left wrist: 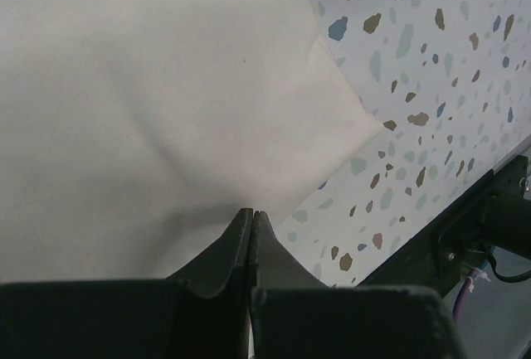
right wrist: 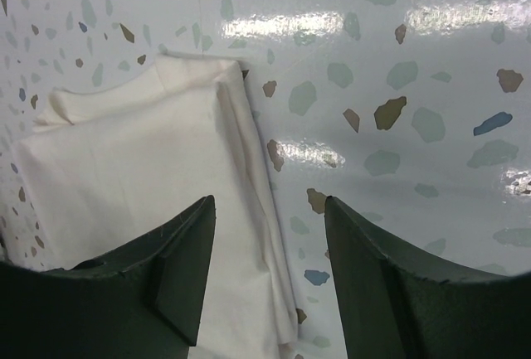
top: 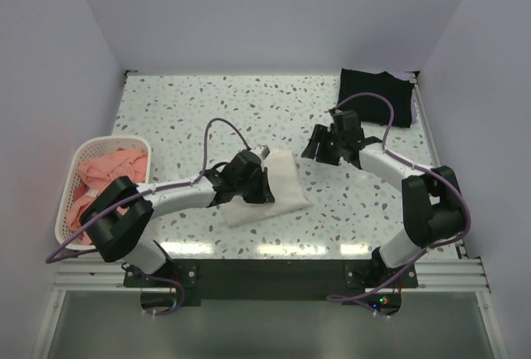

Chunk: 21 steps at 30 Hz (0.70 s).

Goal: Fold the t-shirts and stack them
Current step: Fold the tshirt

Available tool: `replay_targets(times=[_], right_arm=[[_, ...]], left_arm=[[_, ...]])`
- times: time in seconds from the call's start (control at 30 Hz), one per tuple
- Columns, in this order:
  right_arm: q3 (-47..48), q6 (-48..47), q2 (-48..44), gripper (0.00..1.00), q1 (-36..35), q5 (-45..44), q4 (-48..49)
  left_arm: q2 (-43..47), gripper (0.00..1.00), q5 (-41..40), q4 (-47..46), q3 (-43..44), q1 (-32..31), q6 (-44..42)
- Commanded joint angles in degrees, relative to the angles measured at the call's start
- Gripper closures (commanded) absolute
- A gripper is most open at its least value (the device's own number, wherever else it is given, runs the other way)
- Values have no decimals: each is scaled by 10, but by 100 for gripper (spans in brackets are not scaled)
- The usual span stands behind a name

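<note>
Tabletop [top: 191, 102] bears one white t-shirt [top: 286, 178], one black t-shirt [top: 375, 94].

A folded t-shirt [top: 286, 178] lies near the tabletop's [top: 191, 110] middle, a little toward 6 o'clock. The left gripper [left wrist: 251, 218] rests on its 9 o'clock side; the right gripper [right wrist: 265, 201] hangs just beside it at 2 o'clock. A second folded t-shirt [top: 375, 94] lies in the 1 o'clock corner. At the 9 o'clock edge stands a lattice basket [top: 112, 141] with heaped t-shirts [top: 108, 167] in it.
</note>
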<state>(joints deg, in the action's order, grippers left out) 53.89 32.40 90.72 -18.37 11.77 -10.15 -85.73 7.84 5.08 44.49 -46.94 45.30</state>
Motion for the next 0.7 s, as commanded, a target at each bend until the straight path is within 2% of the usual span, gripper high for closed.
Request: replay_targets(times=[0.0,0.1,0.2,0.3,0.5,0.57,0.67], right_arm=[[-3,7,-9,41,-1,10,27],[-9,8,-3,40,-1,17,36],[-15,3,3,36,0,25,50],[-22,-6,6,32,-1,37,54],[-55,-26,10,13,-10,51,73],[-65,-35,12,9,-26,54,80],[-67,-41,24,10,-62,33,78]], left_arm=[[-49,100,21,-42,10,-4,-4],[-90,100,30,-81,6,-12,-1],[-122,100,28,-83,2,-16,3],[-114,100,31,-94,-12,-17,12],[-102,100,18,-65,-6,-16,4],[-102,100,24,-61,-6,-16,3],[-101,100,27,-54,-6,-15,1]])
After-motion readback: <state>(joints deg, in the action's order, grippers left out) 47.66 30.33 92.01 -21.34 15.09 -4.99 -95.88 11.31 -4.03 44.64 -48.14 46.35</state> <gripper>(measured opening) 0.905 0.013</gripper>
